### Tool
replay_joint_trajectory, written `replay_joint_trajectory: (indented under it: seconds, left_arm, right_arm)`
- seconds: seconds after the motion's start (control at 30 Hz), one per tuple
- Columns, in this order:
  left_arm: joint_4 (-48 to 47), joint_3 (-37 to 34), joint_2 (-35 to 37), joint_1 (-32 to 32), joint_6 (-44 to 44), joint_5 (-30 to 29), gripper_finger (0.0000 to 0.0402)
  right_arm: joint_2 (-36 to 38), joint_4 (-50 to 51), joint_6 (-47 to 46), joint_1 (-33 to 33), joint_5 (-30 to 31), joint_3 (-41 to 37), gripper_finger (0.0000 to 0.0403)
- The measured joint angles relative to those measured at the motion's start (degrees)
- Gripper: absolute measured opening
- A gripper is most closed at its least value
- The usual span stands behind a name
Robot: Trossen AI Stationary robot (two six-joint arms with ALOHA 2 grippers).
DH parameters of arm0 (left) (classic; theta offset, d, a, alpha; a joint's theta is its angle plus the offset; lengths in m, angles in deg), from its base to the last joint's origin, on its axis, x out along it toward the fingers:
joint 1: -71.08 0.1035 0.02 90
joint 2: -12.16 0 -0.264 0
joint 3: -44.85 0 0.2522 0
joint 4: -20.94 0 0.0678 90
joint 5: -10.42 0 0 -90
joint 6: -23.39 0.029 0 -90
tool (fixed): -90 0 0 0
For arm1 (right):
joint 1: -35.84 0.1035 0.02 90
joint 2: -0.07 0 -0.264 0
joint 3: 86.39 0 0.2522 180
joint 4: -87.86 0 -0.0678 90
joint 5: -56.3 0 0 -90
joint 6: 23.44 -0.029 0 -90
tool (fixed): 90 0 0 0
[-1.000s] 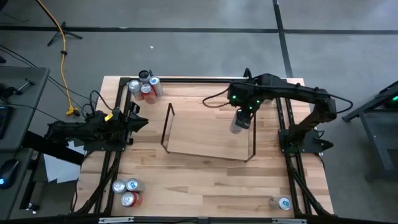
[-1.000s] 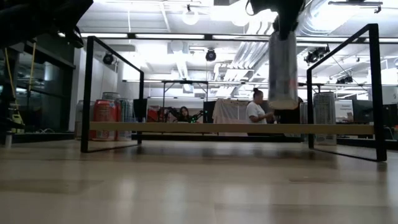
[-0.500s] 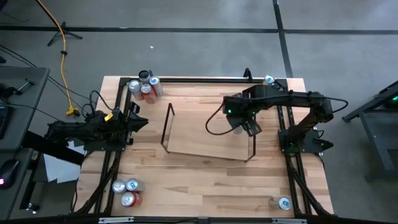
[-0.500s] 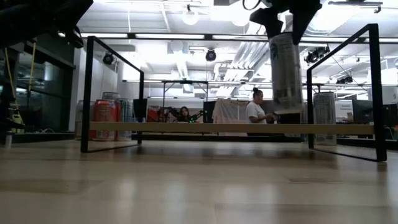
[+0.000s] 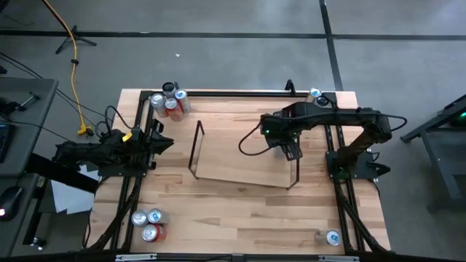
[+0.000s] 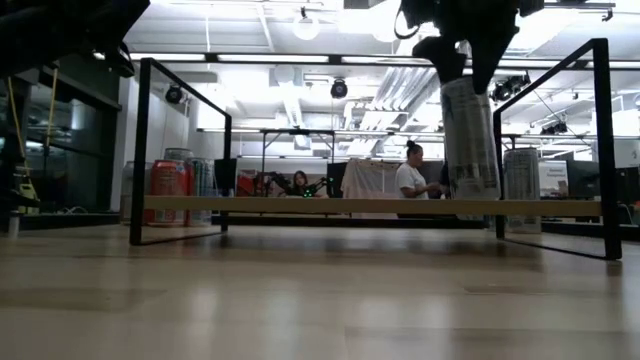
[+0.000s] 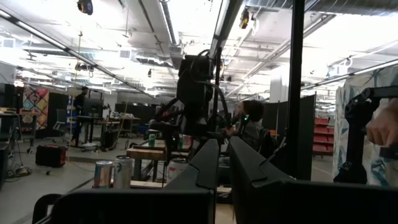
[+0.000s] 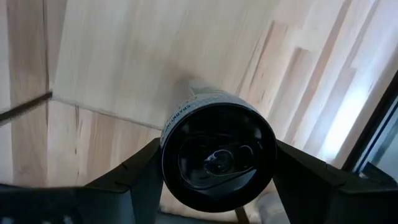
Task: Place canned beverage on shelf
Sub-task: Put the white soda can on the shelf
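Now right claw [image 8: 217, 186] half-wide around upright can [image 6: 469, 140] on shelf [image 6: 300, 205].

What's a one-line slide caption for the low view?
Right gripper lowers a silver can onto the shelf at its right end.

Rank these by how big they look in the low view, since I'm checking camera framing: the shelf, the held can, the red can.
1. Shelf, spanning nearly the whole picture.
2. Held can in the right tool.
3. Red can, smallest; it stands farther back, so nearness may account for the difference.
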Motion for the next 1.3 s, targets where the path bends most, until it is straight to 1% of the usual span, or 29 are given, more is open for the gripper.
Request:
replay_joint_trajectory:
  seconds: [0.23, 0.4, 0.53, 0.77, 1.1, 1.2, 1.3]
  left_arm:
    - [0.01, 0.02, 0.01, 0.0, 0.0, 0.0, 0.0003]
    - [0.01, 0.02, 0.0, 0.02, 0.02, 0.0, 0.0003]
    - [0.01, -0.01, 0.0, 0.01, 0.01, 0.01, 0.0003]
    - [0.01, 0.02, 0.02, 0.01, 0.01, 0.0, 0.0003]
    - [0.01, 0.02, 0.02, 0.0, 0.0, 0.0, 0.0003]
    - [-0.01, 0.0, 0.01, 0.01, 0.01, 0.02, 0.0003]
    - [0.0, 0.01, 0.02, 0.01, 0.0, 0.0, 0.0003]
  right_arm:
    - [-0.44, -3.32, -2.65, 0.01, -1.25, 0.9, 0.0245]
    - [-0.49, -2.96, -4.49, 0.05, -1.59, 0.96, 0.029]
    - [-0.49, -2.8, -4.55, 0.05, -1.49, 1.02, 0.0303]
    - [0.08, 0.28, -4.5, 0.03, -1.21, 1.03, 0.0307]
    - [6.01, 0.74, -5.18, -1.41, -1.19, 1.1, 0.0308]
    - [8.12, -1.23, -7.91, -2.34, -1.35, 1.1, 0.0307]
    - [9.36, -7.31, -11.9, -3.13, -2.86, 1.1, 0.0296]
